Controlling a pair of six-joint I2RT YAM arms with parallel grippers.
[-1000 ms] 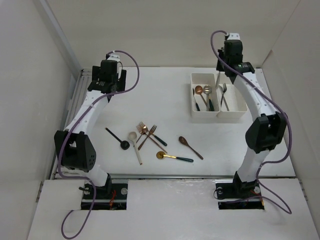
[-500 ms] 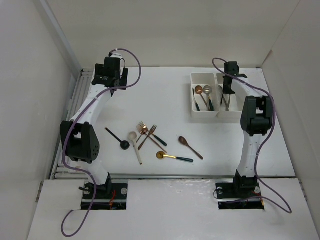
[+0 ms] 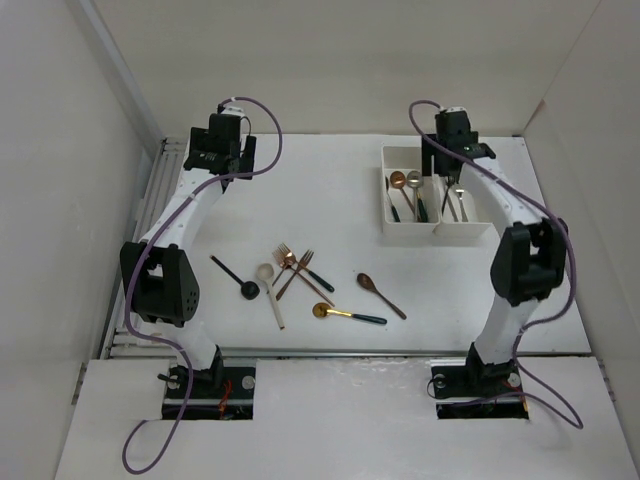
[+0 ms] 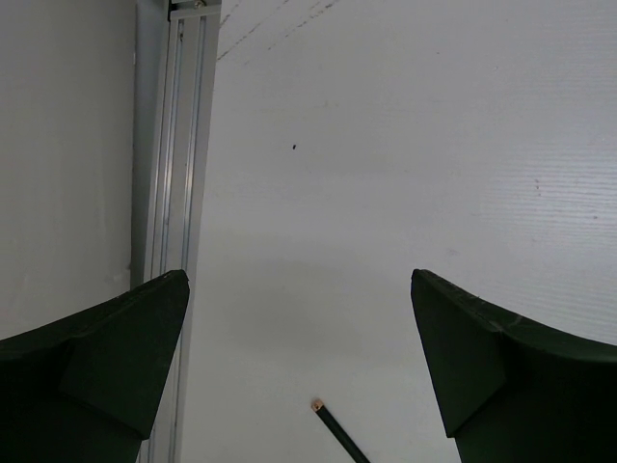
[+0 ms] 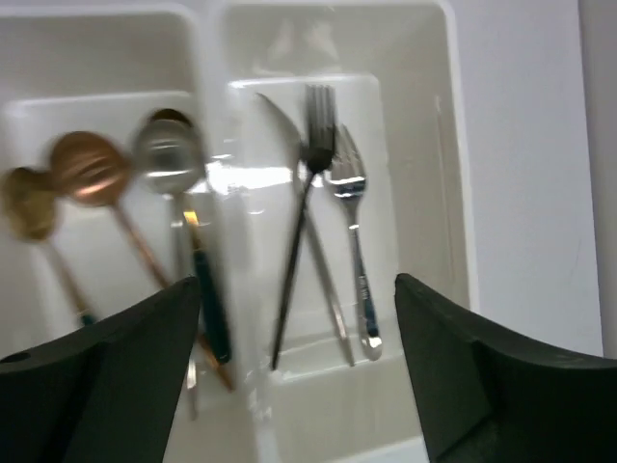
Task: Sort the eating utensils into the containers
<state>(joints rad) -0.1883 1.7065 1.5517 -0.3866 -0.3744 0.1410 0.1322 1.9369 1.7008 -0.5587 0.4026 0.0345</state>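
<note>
- Eating utensils (image 5: 352,212) lie partly in the containers (image 3: 437,232) near the far right corner, spoons in the left bin and forks in the right. A piece released over the shared wall could fall into the wrong bin.
- Right gripper (image 5: 297,289) hangs over those bins, fingers spread wide and holding nothing.
- Left gripper (image 4: 297,280) sits by the far left corner, also spread and empty, well apart from the loose pieces.
- Loose pieces lie mid-table toward the near edge. The copper forks (image 3: 290,262) cross each other, so a pinch on one may drag its neighbour.
- The right wrist view is blurred, and the overlapping spoon handles are hard to separate.
- A thin dark rod (image 4: 333,439) is cut off at the frame's bottom; I cannot tell which utensil it is.
</note>
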